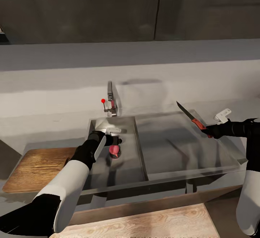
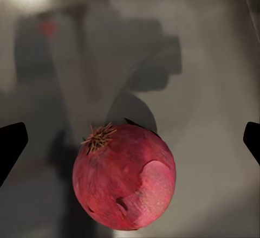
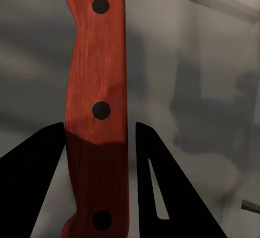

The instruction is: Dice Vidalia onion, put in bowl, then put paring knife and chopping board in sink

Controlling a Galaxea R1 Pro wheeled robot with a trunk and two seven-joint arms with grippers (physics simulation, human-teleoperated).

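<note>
The Vidalia onion (image 1: 115, 151), round with a reddish skin (image 2: 124, 178), lies on the floor of the sink basin (image 1: 126, 165) near the drain. My left gripper (image 1: 115, 138) hangs open just above it, and its dark fingertips (image 2: 12, 146) stand wide on either side of the onion without touching it. My right gripper (image 1: 208, 132) is shut on the orange-red handle of the paring knife (image 1: 191, 117), blade pointing up and away over the drainboard (image 1: 180, 147). The handle (image 3: 97, 113) sits between the fingers. The chopping board (image 1: 39, 169) lies on the countertop (image 1: 43, 129) left of the sink. The bowl is out of view.
The chrome tap (image 1: 111, 102) with its red knob stands behind the basin. A light wooden surface (image 1: 144, 223) shows at the near edge below the sink front. A grey wall runs behind the counter.
</note>
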